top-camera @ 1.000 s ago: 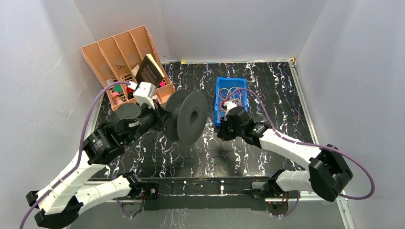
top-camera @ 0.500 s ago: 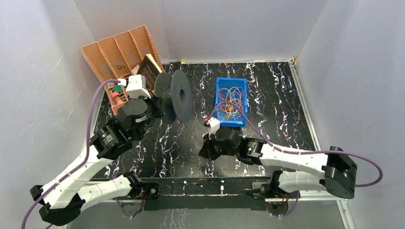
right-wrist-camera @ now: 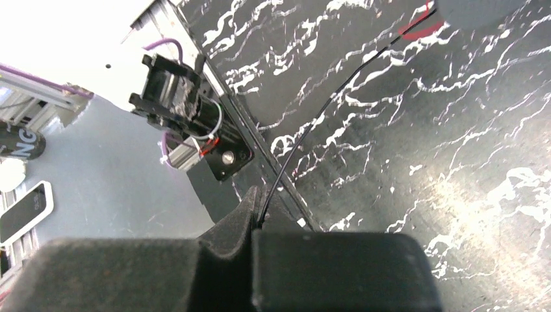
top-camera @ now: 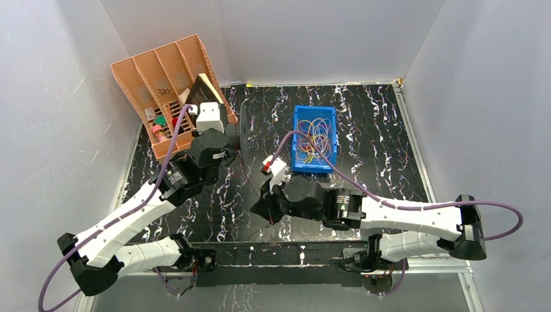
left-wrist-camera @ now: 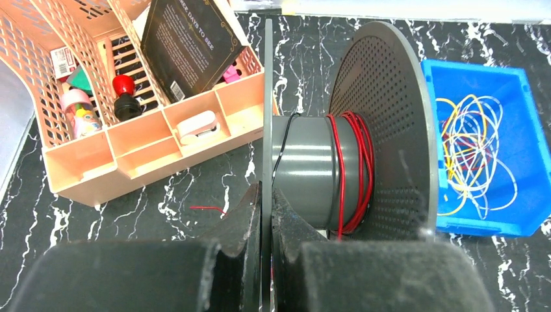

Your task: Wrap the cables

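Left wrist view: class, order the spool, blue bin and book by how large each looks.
1. Spool: largest, as it is nearest the camera.
2. Blue bin: partly cut off at the frame edge.
3. Book: smallest, its top cropped.

Matt grey plastic spool carries smooth red cable; blue plastic bin is shiny; surface resembles polished black marble.

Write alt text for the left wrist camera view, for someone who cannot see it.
The left hand is shut on the rim of a grey spool wound with red cable and one black cable strand. Behind it sits a peach organizer holding a dark book; to the right, a blue bin of loose coloured cables.
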Robot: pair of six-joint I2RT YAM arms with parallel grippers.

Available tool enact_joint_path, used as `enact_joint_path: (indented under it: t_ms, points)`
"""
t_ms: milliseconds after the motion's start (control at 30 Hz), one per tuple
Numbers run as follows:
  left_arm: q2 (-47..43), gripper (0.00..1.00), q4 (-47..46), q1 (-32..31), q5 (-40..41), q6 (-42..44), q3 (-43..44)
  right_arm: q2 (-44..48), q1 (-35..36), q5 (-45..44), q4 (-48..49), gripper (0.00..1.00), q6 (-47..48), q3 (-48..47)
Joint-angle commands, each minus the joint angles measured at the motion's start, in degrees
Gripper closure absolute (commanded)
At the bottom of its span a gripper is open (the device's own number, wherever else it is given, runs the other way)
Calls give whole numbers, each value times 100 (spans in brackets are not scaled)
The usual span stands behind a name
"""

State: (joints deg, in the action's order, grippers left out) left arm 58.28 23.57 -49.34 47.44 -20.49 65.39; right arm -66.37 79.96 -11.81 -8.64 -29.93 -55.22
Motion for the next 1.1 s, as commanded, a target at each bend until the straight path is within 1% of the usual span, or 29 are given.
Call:
enact_joint_path:
  t_ms: [0, 300, 467, 600, 833, 1067]
  points:
    - [-38, 100, -266, 10, 179, 178, -43, 158, 85, -505, -270, 100, 384, -682]
    - [2, 100, 223, 5, -568, 581, -204, 73, 90, -1314, -943, 100, 1148, -1920]
    - [-61, 100, 455, 12, -1399, 937, -298, -143, 55, -2199, -1272, 100, 1876, -2502]
    - [-18, 100, 769, 4, -1962, 1151, -215, -338, -196, -2332, -1443, 100, 2254, -2800]
    - [-304, 100, 1112, 9, -2739, 1441, -171, -482, -986, -2306, -1659, 100, 2616, -2872]
    - [-619, 100, 1383, 5, -3481, 1461, 31, -352, -1848, -2248, -1621, 100, 2617, -2315]
